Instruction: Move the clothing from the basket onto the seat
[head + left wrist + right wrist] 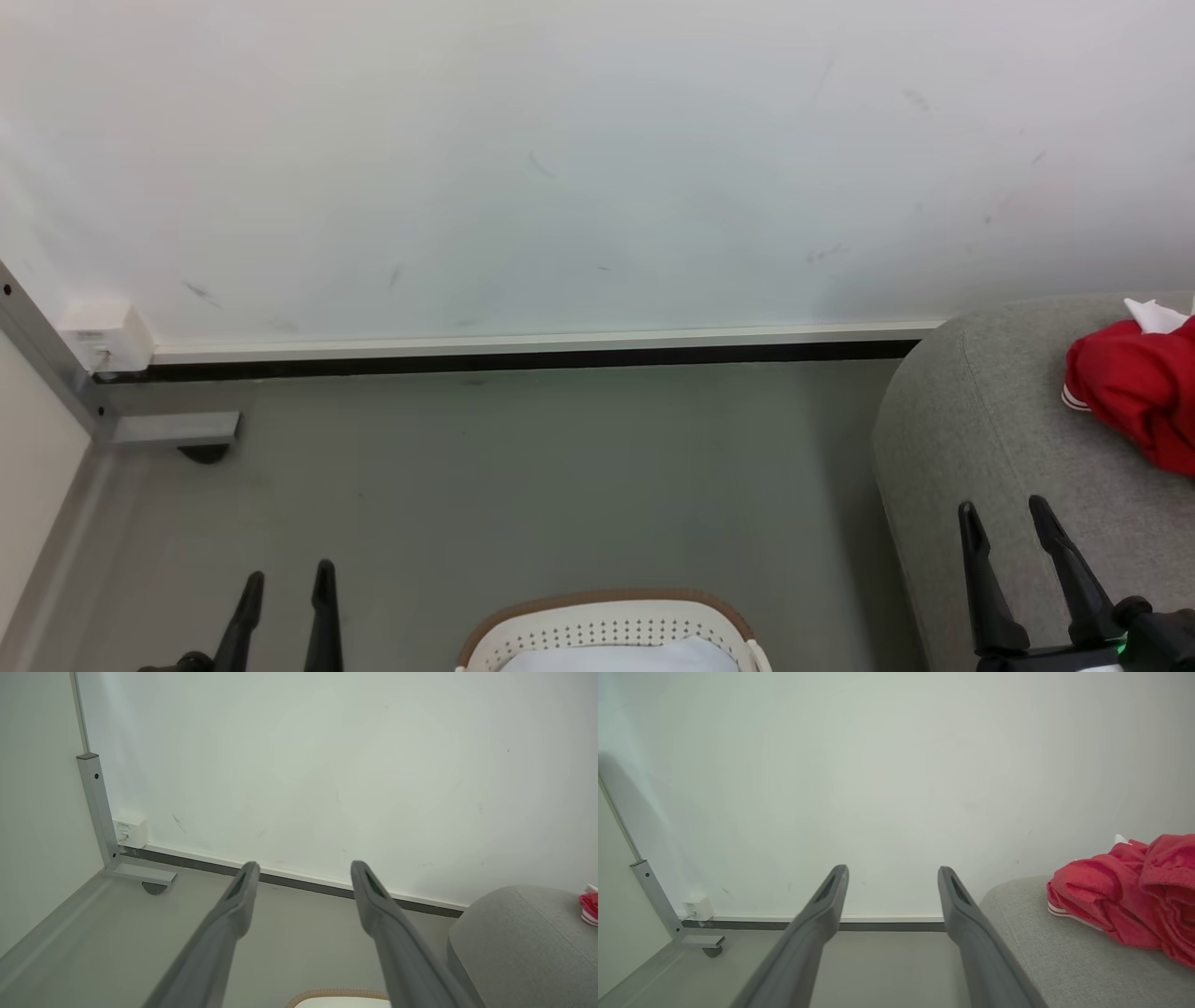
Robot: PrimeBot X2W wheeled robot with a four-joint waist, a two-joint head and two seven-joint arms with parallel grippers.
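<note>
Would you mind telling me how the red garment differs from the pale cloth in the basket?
The red garment is bright red with striped white trim; the pale cloth is plain bluish-white. The red garment lies bunched on the grey sofa; the pale cloth sits in the basket. Both are soft fabric.

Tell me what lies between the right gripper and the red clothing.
Between the right gripper and the clothing lies a bare stretch of the grey seat, seen in the head view.
</note>
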